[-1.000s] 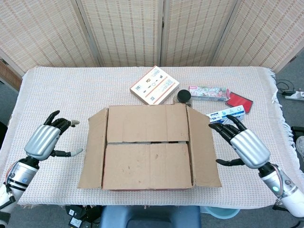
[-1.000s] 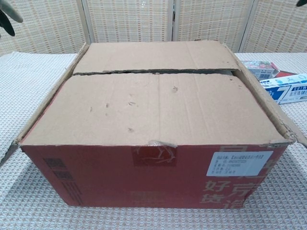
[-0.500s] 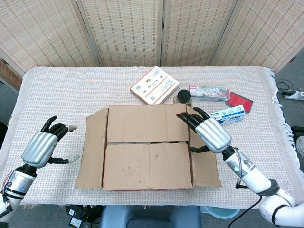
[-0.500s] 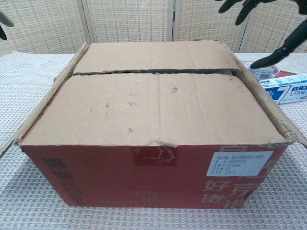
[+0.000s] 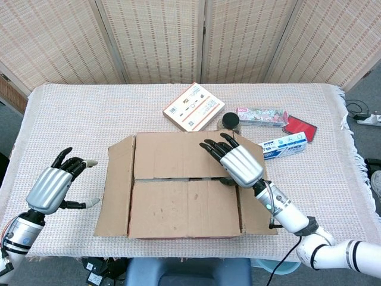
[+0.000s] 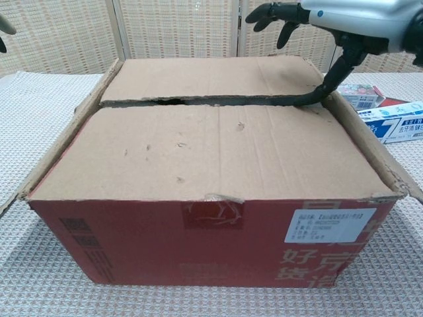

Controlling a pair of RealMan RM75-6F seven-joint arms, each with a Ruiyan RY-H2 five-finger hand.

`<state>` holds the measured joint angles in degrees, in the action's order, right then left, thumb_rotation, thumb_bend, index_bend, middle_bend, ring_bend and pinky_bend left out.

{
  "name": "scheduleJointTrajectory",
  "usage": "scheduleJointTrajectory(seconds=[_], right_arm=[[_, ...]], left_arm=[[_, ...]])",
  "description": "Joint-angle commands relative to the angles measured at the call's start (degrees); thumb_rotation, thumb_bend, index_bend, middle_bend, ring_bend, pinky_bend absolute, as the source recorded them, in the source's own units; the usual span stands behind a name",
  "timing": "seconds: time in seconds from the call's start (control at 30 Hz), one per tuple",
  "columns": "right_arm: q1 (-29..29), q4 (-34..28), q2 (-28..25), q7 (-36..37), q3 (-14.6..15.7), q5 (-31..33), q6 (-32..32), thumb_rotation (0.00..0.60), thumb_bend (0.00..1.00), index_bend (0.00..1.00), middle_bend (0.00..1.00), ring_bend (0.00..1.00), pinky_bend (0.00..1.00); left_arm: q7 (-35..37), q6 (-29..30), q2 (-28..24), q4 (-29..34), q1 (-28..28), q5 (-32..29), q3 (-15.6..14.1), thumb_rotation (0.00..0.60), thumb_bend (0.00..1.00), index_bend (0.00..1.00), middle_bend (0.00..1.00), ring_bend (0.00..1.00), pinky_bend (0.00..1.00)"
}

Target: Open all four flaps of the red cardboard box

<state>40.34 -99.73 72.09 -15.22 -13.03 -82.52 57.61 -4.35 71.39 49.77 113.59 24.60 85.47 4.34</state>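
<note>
The red cardboard box (image 5: 178, 233) (image 6: 198, 244) stands mid-table. Its far flap (image 5: 181, 155) and near flap (image 5: 184, 208) lie flat and closed, meeting at a seam (image 6: 198, 100). The left side flap (image 5: 114, 185) and right side flap (image 5: 257, 205) are folded outward. My right hand (image 5: 237, 162) (image 6: 344, 16) hovers over the right end of the far flap with fingers spread, and its thumb (image 6: 330, 79) reaches down to the seam's right end. My left hand (image 5: 55, 186) is open over the tablecloth, left of the box and apart from it.
Behind the box lie an orange-and-white carton (image 5: 193, 106), a black round object (image 5: 230, 121), a floral packet (image 5: 261, 115), a red item (image 5: 299, 126) and a blue-and-white box (image 5: 286, 145) (image 6: 396, 122). A folding screen (image 5: 190, 36) backs the table.
My right hand has swung left from beside the box to above the far flap's right end, and its thumb has come down to the seam. The left hand has barely shifted.
</note>
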Motion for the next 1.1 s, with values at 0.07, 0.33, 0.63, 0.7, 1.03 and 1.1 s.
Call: scheduleJointTrajectory(seconds=[0.07,0.33,0.63,0.7,1.03,1.1], right_arm=[[0.8,1.7,2.0,-1.4,-0.1,0.8,0.9,0.6,0.11,0.04,0.12,0.23,0.09],[0.5,3.3,3.2,0.2,-2.2,0.2,6.1,0.6,0.11,0.03,0.12,0.23,0.09],[1.4,3.2,1.1,1.2,-7.7,3.0,9.7,0.6,0.11,0.04,0.12,0.24,0.09],[2.0,3.8,0.9,0.3,-8.9,4.5,9.7,0.6,0.11,0.04,0.12,0.24,0.09],[5.8,12.8,3.7,-2.8,-12.6,14.4,7.2,0.6,0.11,0.03,0.12,0.24,0.09],[6.9,15.1,4.6,-3.1,-13.1,16.4,6.3,0.6,0.11,0.04,0.12,0.24,0.09]], left_arm=[[0.3,0.0,-0.1,-0.1,-0.2,0.0,0.1,0.358,0.18,0.25,0.33,0.25,0.0],[0.9,0.2,-0.3,-0.4,-0.7,0.5,0.3,0.36,0.18,0.25,0.33,0.25,0.0],[1.2,0.6,-0.6,-0.3,-1.2,1.2,0.6,0.357,0.18,0.25,0.33,0.25,0.0],[1.2,0.8,-0.8,-0.2,-1.3,1.4,0.5,0.356,0.18,0.25,0.33,0.25,0.0],[1.8,1.2,-2.2,0.5,-2.0,2.6,0.5,0.358,0.18,0.25,0.33,0.25,0.0],[2.3,1.1,-2.6,0.7,-1.9,3.4,0.5,0.359,0.18,0.25,0.33,0.25,0.0]])
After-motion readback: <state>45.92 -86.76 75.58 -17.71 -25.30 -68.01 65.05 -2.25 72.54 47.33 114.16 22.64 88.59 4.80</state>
